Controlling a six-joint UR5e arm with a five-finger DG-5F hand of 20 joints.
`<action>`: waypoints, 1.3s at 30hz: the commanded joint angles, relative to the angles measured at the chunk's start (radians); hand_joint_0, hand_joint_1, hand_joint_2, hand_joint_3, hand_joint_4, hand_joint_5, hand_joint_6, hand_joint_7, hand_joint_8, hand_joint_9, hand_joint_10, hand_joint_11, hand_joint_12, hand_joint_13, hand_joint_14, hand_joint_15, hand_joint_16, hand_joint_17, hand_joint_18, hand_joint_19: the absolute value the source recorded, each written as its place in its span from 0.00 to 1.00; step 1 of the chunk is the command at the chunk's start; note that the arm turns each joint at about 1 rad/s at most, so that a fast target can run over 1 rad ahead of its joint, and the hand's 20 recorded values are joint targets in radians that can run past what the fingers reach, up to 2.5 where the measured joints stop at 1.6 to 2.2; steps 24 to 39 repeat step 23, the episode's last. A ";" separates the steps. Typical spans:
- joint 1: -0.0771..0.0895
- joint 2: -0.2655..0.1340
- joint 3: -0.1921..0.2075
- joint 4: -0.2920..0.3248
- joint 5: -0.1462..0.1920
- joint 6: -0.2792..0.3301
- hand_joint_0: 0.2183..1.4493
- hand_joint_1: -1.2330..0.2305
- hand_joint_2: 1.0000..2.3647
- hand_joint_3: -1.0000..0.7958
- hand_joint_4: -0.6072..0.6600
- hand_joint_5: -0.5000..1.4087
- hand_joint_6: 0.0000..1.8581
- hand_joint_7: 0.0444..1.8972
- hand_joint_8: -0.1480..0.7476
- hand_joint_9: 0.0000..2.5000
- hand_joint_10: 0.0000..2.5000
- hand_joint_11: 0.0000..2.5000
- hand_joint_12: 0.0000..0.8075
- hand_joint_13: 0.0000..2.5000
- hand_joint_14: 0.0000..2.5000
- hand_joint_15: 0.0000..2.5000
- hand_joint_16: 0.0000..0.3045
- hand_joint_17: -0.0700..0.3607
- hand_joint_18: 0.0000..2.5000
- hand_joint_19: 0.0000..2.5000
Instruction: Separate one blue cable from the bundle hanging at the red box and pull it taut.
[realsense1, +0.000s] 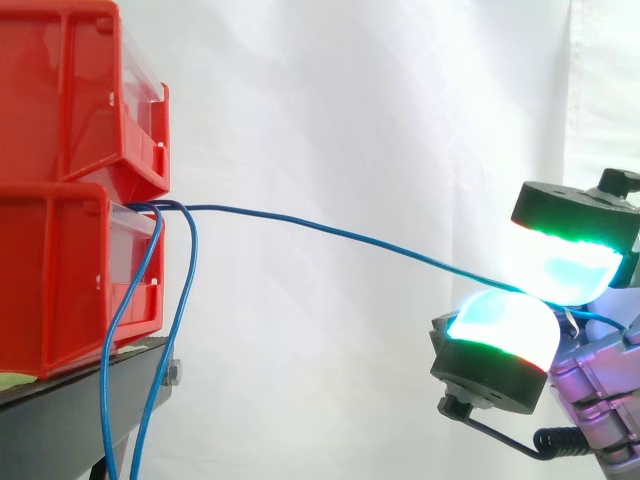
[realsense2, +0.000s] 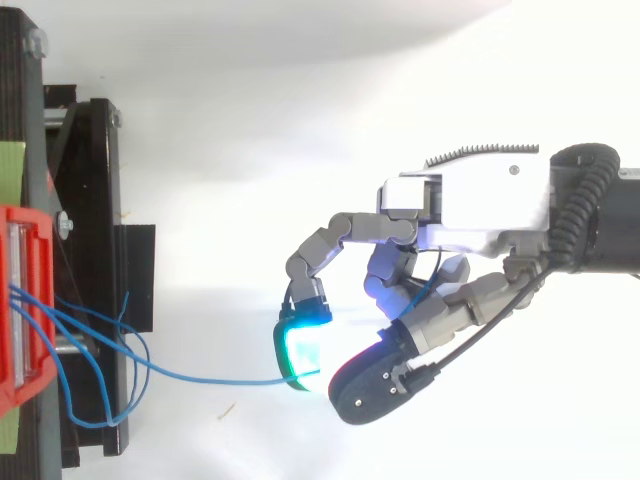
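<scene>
The robot hand (realsense2: 465, 212) pinches a single blue cable (realsense1: 380, 241) between two curled fingertips (realsense1: 505, 325), whose pads glow cyan and green and press together on the strand. A short tail of the cable shows behind the pads, toward the palm. From the pinch the cable runs away from the hand in a long, gently bowed line, rising slightly as it goes and hanging free in the air. At its far end it meets the front lip of the lower red bin (realsense1: 60, 280), well apart from the hand. There the rest of the blue bundle (realsense1: 188, 290) hangs down in loose loops. A second red bin (realsense1: 70, 90) sits stacked above, both on a black stand (realsense1: 90, 385), with a white curtain (realsense1: 350, 100) beyond.
</scene>
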 joint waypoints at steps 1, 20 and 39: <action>-0.001 0.000 0.000 0.000 0.000 0.000 0.40 0.30 0.01 0.48 0.36 0.16 0.49 0.61 0.48 0.46 0.50 0.59 0.42 0.44 0.64 0.58 0.11 0.35 0.57 0.74; 0.001 0.000 0.000 0.000 0.000 0.000 0.39 0.30 0.01 0.48 0.36 0.16 0.49 0.61 0.48 0.47 0.50 0.59 0.43 0.44 0.64 0.58 0.12 0.35 0.57 0.73; -0.001 0.000 0.000 0.000 0.000 0.000 0.39 0.30 0.01 0.48 0.36 0.16 0.49 0.61 0.47 0.47 0.50 0.59 0.43 0.44 0.64 0.58 0.12 0.36 0.57 0.73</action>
